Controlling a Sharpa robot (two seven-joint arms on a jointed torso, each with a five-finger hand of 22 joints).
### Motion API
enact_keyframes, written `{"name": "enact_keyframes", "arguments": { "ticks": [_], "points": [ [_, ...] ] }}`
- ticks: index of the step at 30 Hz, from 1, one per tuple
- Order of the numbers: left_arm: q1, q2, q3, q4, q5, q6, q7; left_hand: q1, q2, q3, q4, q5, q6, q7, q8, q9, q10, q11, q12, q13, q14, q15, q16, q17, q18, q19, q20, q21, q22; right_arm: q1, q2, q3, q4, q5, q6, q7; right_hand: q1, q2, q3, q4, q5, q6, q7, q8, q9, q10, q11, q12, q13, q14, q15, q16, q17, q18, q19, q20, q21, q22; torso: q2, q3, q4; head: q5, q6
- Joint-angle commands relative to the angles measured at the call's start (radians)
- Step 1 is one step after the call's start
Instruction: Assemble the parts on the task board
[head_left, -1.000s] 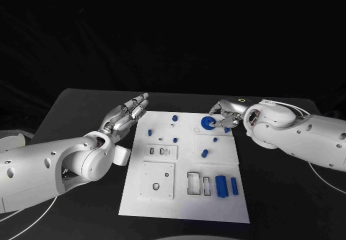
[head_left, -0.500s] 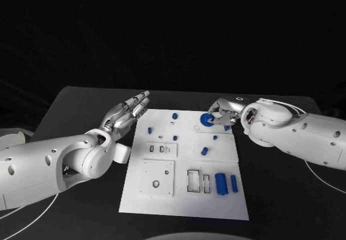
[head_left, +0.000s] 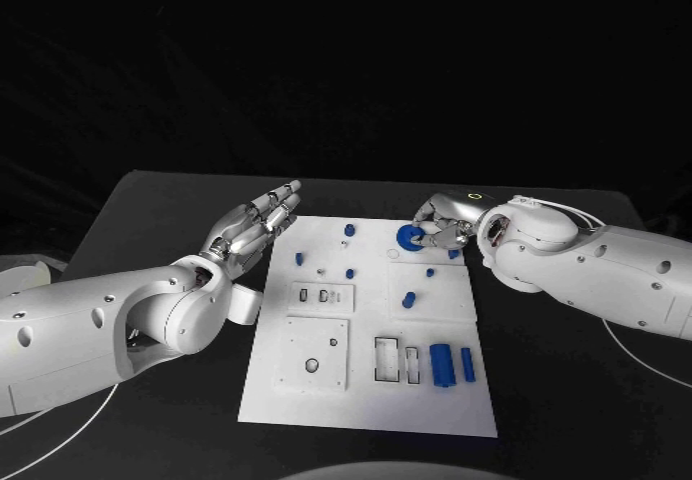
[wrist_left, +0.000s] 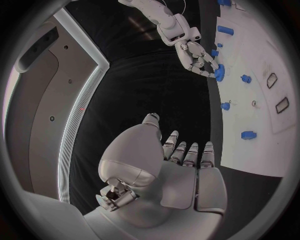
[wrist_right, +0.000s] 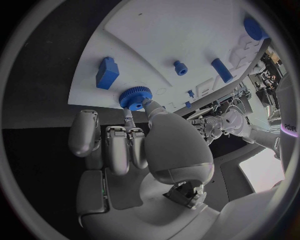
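Your left arm (head_left: 101, 320) comes in from the lower left of the head view, and the left hand (head_left: 253, 228) sits left of centre, palm facing inward, fingers straight and close together, holding nothing. Your right arm (head_left: 591, 270) reaches in from the right edge, and the right hand (head_left: 440, 225) is curled just above centre, fingertips (wrist_right: 147, 104) pinching a gear (head_left: 413, 238).
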Motion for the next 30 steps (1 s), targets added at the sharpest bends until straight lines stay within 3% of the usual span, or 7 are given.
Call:
{"name": "enact_keyframes", "arguments": {
  "ticks": [1,6,14,16,20,24,30],
  "points": [
    [0.000,0.003,0.000,0.000,-0.001,0.028,0.002,0.011,0.002,0.006,0.001,0.003,-0.007,-0.001,0.004,-0.001,0.002,0.008,-0.003,0.000,0.001,0.007,-0.004,-0.001,0.012,-0.002,0.007,-0.006,-0.002,-0.014,0.002,-0.010,-0.008,-0.015,0.073,-0.018,-0.010,-0.009,-0.010,0.001,-0.023,-0.012,0.000,-0.005,0.003,0.103,0.008,0.004,0.263,0.076,0.005,-0.007,0.180,0.003,-0.008,0.000,-0.008,-0.004,0.000,-0.0006,0.0008,-0.003,0.002],
    [0.000,0.004,0.000,-0.001,0.000,0.030,-0.002,0.012,0.004,0.008,0.001,0.004,-0.008,0.001,0.004,-0.001,0.002,0.011,-0.003,0.000,0.001,0.008,-0.004,-0.001,0.011,-0.002,0.008,-0.006,-0.002,-0.015,0.005,-0.010,-0.009,-0.017,0.098,-0.032,-0.030,-0.012,-0.025,0.012,-0.094,-0.029,0.004,-0.010,0.009,0.103,0.011,0.004,0.263,0.070,0.009,-0.018,0.169,0.007,-0.018,0.005,-0.028,-0.013,0.000,-0.0003,0.0007,-0.003,0.002],
    [0.000,0.004,0.000,-0.003,0.000,0.031,-0.008,0.015,0.010,0.012,0.002,0.007,-0.009,0.003,0.006,-0.001,0.002,0.015,-0.003,0.001,0.001,0.008,-0.004,-0.001,0.011,-0.002,0.009,-0.006,-0.002,-0.016,0.007,-0.010,-0.010,-0.020,0.115,-0.050,-0.033,-0.007,-0.034,0.017,-0.151,-0.014,0.001,0.002,0.022,0.103,0.010,0.004,0.263,0.071,0.008,-0.020,0.170,0.008,-0.017,0.005,-0.035,-0.011,0.000,0.0001,0.0019,-0.003,0.002],
    [0.000,0.004,0.000,-0.003,0.001,0.032,-0.008,0.015,0.011,0.013,0.002,0.008,-0.009,0.003,0.006,-0.001,0.003,0.015,-0.003,0.001,0.001,0.008,-0.004,-0.001,0.011,-0.002,0.009,-0.006,-0.002,-0.016,0.008,-0.010,-0.009,-0.020,0.114,-0.049,-0.022,-0.003,-0.030,0.011,-0.120,-0.003,-0.001,0.008,0.027,0.103,0.009,0.004,0.263,0.071,0.006,-0.020,0.171,0.008,-0.017,0.004,-0.037,-0.010,0.001,-0.0002,0.0013,-0.003,0.002],
    [-0.001,0.005,0.000,-0.004,0.001,0.033,-0.011,0.018,0.012,0.015,0.001,0.010,-0.009,0.003,0.006,-0.001,0.005,0.017,-0.002,0.002,0.001,0.009,-0.004,-0.001,0.011,-0.002,0.010,-0.006,-0.002,-0.016,0.008,-0.010,-0.008,-0.020,0.105,-0.042,0.004,0.005,-0.016,-0.007,-0.007,0.030,-0.008,0.025,0.040,0.103,0.002,0.004,0.263,0.073,0.000,-0.017,0.175,0.008,-0.012,-0.001,-0.036,-0.003,0.000,0.0000,0.0001,-0.003,0.001],
    [-0.001,0.007,0.000,-0.006,0.001,0.034,-0.012,0.020,0.013,0.017,0.000,0.011,-0.010,0.004,0.007,-0.001,0.006,0.019,-0.002,0.002,0.001,0.009,-0.004,-0.001,0.011,-0.002,0.010,-0.006,-0.002,-0.017,0.007,-0.010,-0.006,-0.021,0.093,-0.031,0.016,0.011,-0.001,-0.019,0.070,0.065,-0.018,0.042,0.055,0.103,-0.006,0.004,0.263,0.076,-0.006,-0.012,0.182,0.006,-0.005,-0.008,-0.031,0.005,0.001,-0.0003,0.0006,-0.003,0.001],
    [-0.002,0.009,0.000,-0.009,0.001,0.036,-0.016,0.021,0.014,0.018,-0.001,0.012,-0.010,0.004,0.007,-0.001,0.007,0.020,-0.001,0.002,0.001,0.009,-0.004,-0.001,0.011,-0.002,0.011,-0.006,-0.002,-0.017,0.006,-0.010,-0.005,-0.018,0.088,-0.024,-0.009,0.018,0.002,-0.005,0.085,0.106,-0.029,0.058,0.070,0.103,-0.014,0.004,0.263,0.079,-0.015,-0.009,0.187,0.004,0.002,-0.015,-0.026,0.015,0.001,0.0000,0.0008,-0.004,0.000]
  ]
}}
